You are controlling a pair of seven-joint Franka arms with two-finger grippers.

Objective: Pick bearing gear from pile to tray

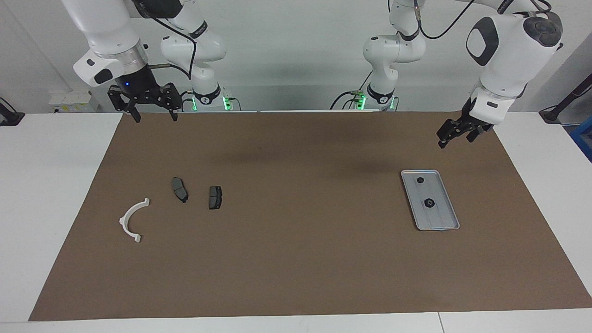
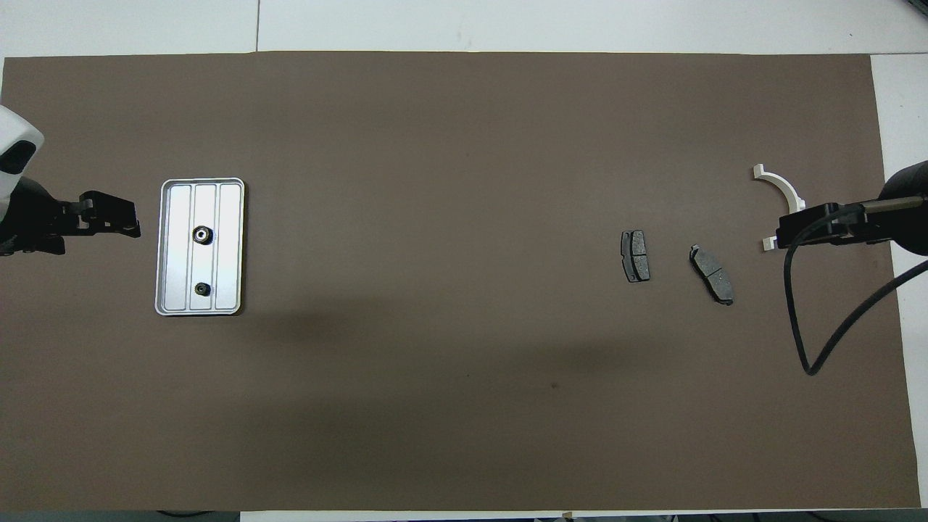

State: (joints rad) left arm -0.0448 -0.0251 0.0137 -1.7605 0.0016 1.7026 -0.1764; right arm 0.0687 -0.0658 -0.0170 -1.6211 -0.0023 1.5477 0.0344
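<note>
The right gripper [image 1: 156,115] hangs raised over the mat's edge at the right arm's end, with its fingers apart and nothing between them. This arm is judged to be waiting.

The pile lies on the brown mat [image 1: 296,259] below it: a white curved bracket [image 1: 131,219], then two dark grey brake pads [image 1: 180,189] [image 1: 215,197], each apart from the next. No round piece is seen among them.

A wide stretch of bare mat separates the pile from the tray [image 1: 444,225], which is set toward the left arm's end with its long axis running away from the robots. Two small black bearing gears [image 1: 420,180] [image 1: 429,202] are seated in its middle channel, well apart, the smaller one nearer the robots.

The left gripper [image 1: 455,136] is held raised beside the tray, not over it, with its fingers apart and empty. It is by far the nearer arm to the tray.

The transfer is judged complete, as no gear is left outside the rim
</note>
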